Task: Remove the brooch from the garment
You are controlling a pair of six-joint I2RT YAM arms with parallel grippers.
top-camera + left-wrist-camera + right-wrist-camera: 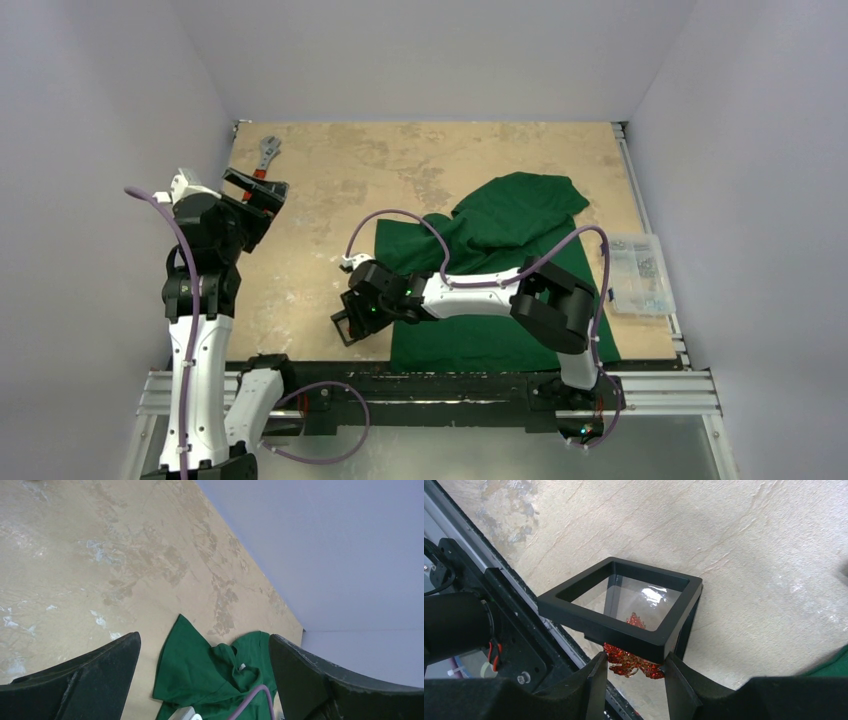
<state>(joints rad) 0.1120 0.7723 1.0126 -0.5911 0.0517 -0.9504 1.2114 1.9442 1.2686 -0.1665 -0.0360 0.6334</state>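
The dark green garment [500, 255] lies crumpled on the right half of the table, and it also shows in the left wrist view [200, 670]. My right gripper [631, 666] is off the shirt's left edge, near the table's front. It is shut on the orange-red glittery brooch [629, 661], with a finger touching each end. The brooch sits against the near lower edge of a black square frame box [624, 605] with a clear film, seen from above as well [345, 328]. My left gripper [258, 192] is open and empty, raised over the far left of the table.
A red-handled wrench [268, 152] lies at the far left corner. A clear plastic parts box [640, 272] sits at the right edge. The black and aluminium rail [450, 385] runs along the near edge, close to the frame box. A purple cable [400, 222] arches over the shirt.
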